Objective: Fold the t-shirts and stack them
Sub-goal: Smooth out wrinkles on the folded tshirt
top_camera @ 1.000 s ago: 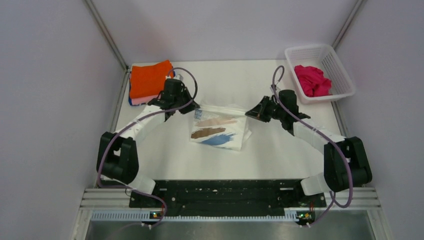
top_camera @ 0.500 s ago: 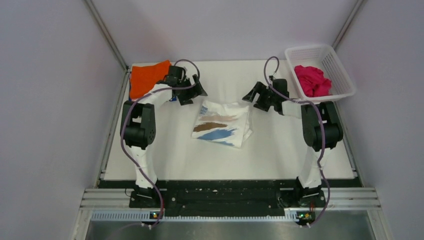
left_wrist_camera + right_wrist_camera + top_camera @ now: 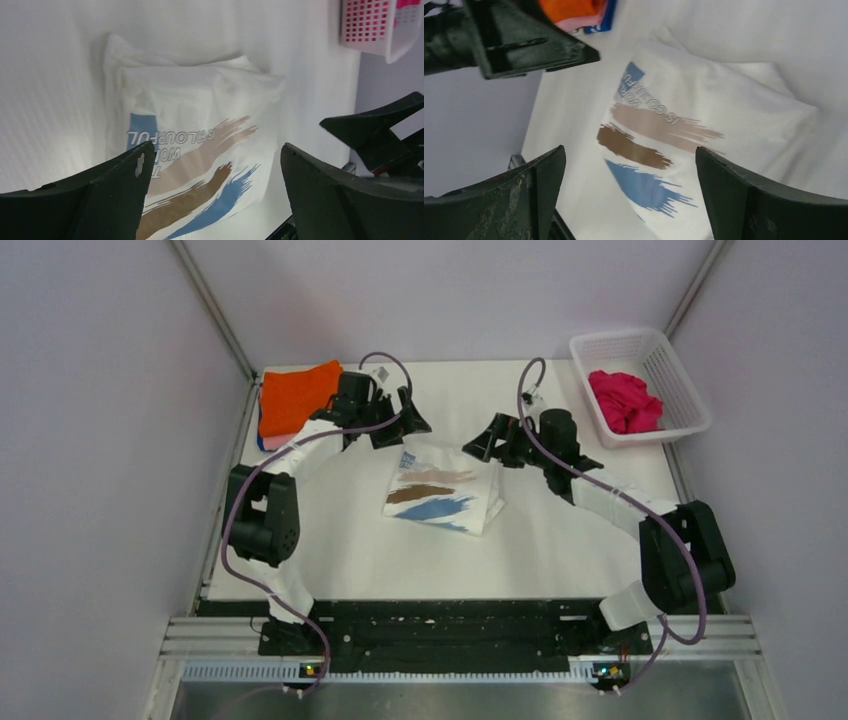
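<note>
Because the white folded t-shirt [image 3: 443,495] with the blue, brown and tan brush-stroke print is soft thin cloth, I judge it light and limp: it will sag and lose its folds if it is lifted by one corner only, and it may slide on the smooth white table [image 3: 340,550]. It lies flat in the middle of the table as a rough square packet, print upward. A good hold would be at two opposite edges, pinching all layers together, one gripper at each side. The left gripper [image 3: 412,418] hovers just beyond the far left corner of the packet and the right gripper [image 3: 480,440] near its far right corner; both point inward toward each other and do not touch the cloth. The jaws of both stand wide apart with nothing between them. A stack with the plain orange folded shirt [image 3: 295,397] on top sits at the far left corner, and a crumpled magenta shirt [image 3: 622,400] lies in the white plastic lattice basket [image 3: 650,340] at the far right
</note>
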Robot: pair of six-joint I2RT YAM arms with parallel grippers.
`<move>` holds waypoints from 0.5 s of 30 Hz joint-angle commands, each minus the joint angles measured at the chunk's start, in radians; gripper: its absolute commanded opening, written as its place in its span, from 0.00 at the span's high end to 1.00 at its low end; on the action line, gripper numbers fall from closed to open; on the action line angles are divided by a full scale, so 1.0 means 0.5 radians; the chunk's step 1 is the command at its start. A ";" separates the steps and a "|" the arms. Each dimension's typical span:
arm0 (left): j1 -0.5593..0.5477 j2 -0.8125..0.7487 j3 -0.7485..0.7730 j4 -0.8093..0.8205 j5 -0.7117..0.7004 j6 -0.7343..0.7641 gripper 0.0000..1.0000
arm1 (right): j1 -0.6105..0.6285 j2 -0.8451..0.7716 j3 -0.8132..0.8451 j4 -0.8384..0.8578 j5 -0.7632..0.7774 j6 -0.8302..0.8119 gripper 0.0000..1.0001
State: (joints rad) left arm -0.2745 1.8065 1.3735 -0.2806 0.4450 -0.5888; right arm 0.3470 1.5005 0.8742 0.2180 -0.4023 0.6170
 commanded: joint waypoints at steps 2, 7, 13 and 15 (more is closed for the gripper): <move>-0.017 0.222 0.080 0.248 0.178 -0.105 0.01 | 0.076 0.162 -0.081 0.497 -0.290 0.206 0.01; -0.008 0.527 0.287 0.179 0.142 -0.113 0.01 | 0.058 0.501 0.043 0.506 -0.267 0.214 0.01; 0.051 0.681 0.268 0.058 0.027 -0.118 0.01 | -0.040 0.764 0.046 0.426 -0.105 0.178 0.01; 0.052 0.634 0.158 0.109 0.034 -0.130 0.01 | -0.043 0.814 0.051 0.395 -0.073 0.141 0.01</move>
State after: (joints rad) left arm -0.2680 2.1220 1.5017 -0.2035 0.5095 -0.6563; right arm 0.3462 1.8503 0.8715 0.4328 -0.5205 0.7280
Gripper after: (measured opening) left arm 0.989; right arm 0.985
